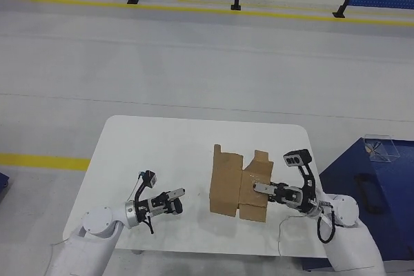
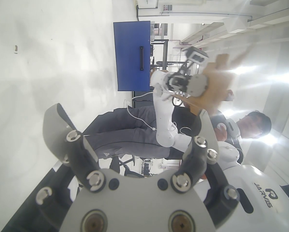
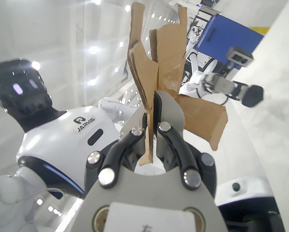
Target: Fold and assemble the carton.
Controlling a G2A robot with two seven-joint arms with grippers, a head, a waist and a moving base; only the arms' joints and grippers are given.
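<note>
A flattened brown carton [image 1: 238, 185] is held over the right half of the white table [image 1: 159, 145], its flaps pointing away from me. My right gripper [image 1: 263, 188] is shut on the carton's right edge; in the right wrist view the cardboard [image 3: 148, 90] runs between the two fingers [image 3: 170, 108]. My left gripper [image 1: 177, 198] hovers left of the carton, apart from it, open with nothing between its fingers [image 2: 59, 119]. The left wrist view shows the carton [image 2: 217, 83] and the right arm farther off.
A blue cabinet [image 1: 372, 200] stands right of the table with a clear container [image 1: 381, 147] on top. Yellow floor lines run behind [image 1: 193, 8] and left [image 1: 34, 161] of the table. The table's left and far parts are bare.
</note>
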